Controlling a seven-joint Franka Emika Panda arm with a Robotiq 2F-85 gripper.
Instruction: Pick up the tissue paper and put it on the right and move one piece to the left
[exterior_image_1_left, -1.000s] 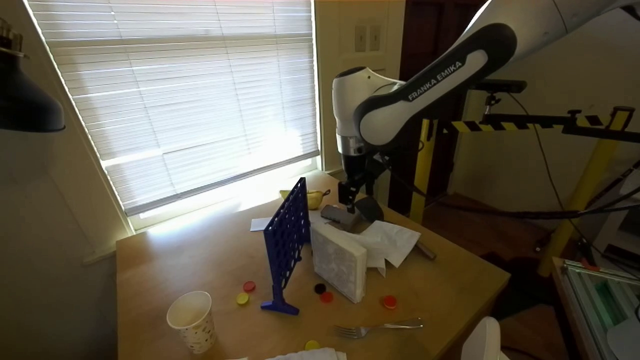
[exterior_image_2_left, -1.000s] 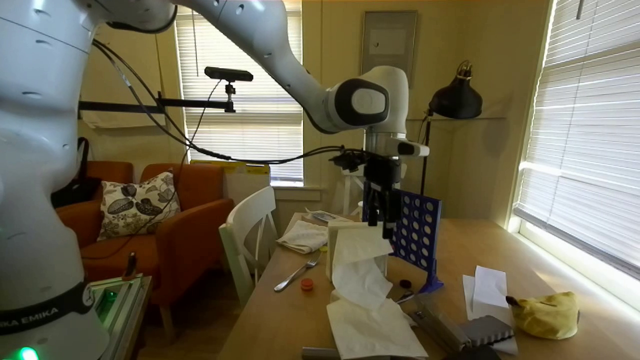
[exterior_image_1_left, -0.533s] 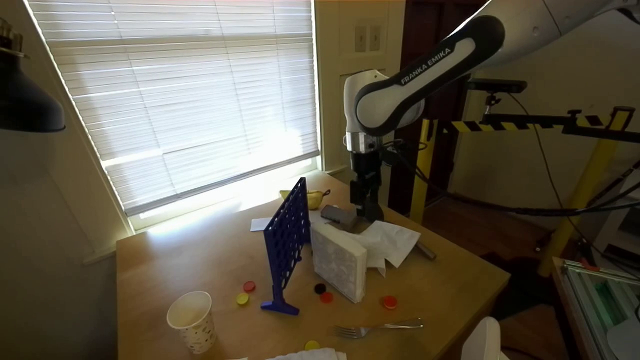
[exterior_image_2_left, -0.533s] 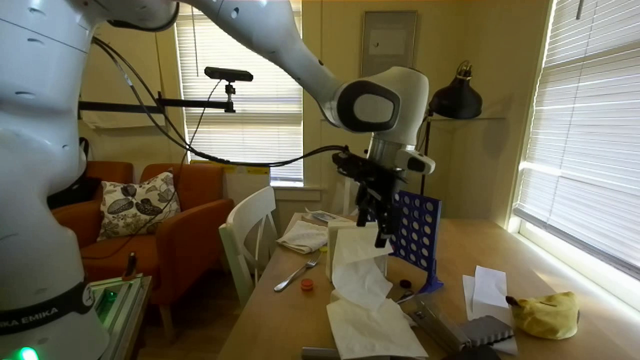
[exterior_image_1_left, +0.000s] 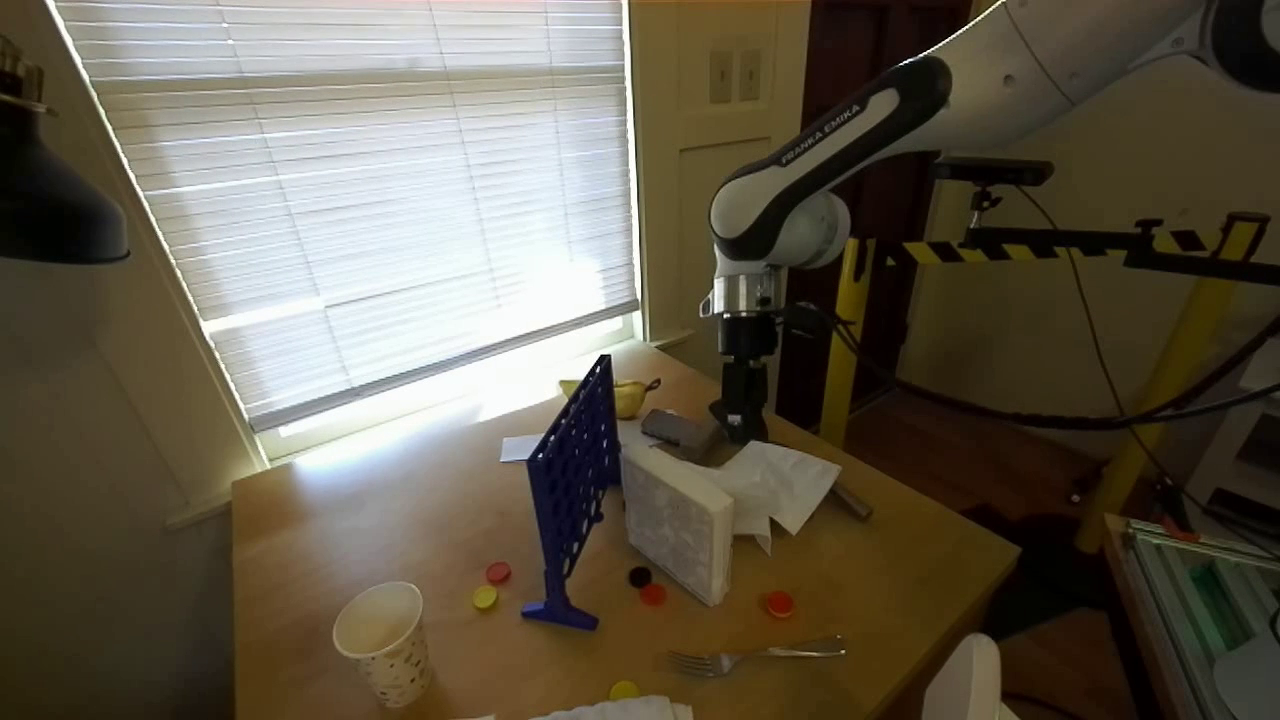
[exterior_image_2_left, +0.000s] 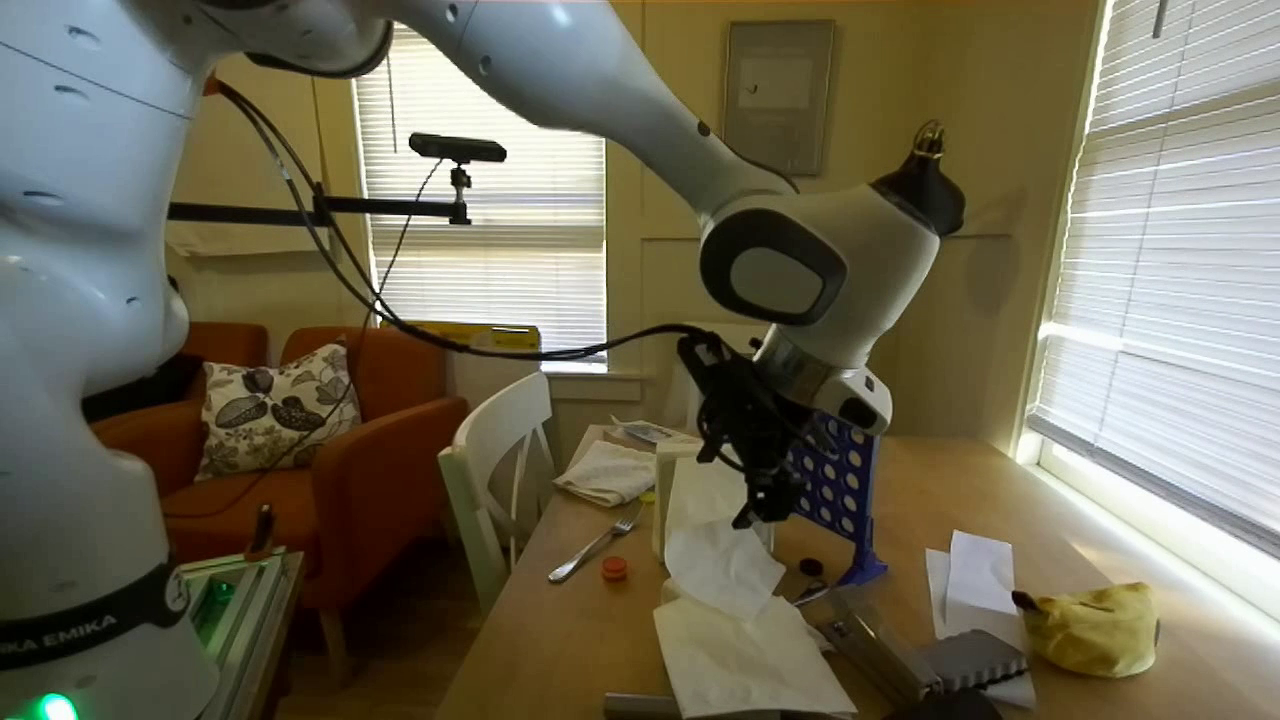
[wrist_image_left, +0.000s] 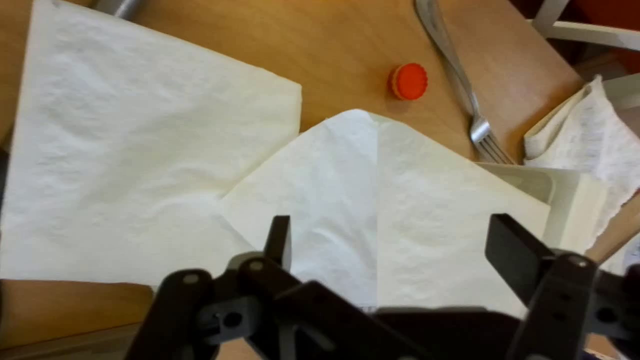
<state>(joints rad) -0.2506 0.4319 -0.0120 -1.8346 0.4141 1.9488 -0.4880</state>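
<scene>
The tissue paper (wrist_image_left: 305, 190) looks matt, the fork (wrist_image_left: 468, 90) glossy metal.

tissue paper (wrist_image_left: 400, 210) | white, creased, draped | overlaps 1 piece (wrist_image_left: 145, 145) | white, wrinkled, spread over table (exterior_image_2_left: 560, 650)

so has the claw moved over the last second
Yes: in an exterior view, the claw has shifted toward the picture's right, away from the blue Connect Four grid, which has stayed put.

In exterior view, on table (exterior_image_2_left: 965, 485): tissue paper (exterior_image_2_left: 750, 662), near; fork (exterior_image_2_left: 597, 546), left; disc (exterior_image_2_left: 614, 569) between; cloth (exterior_image_2_left: 605, 473), far left, beyond fork; grid frame (exterior_image_2_left: 841, 486), farther, right of tissue paper; papers (exterior_image_2_left: 980, 583), right.
</scene>
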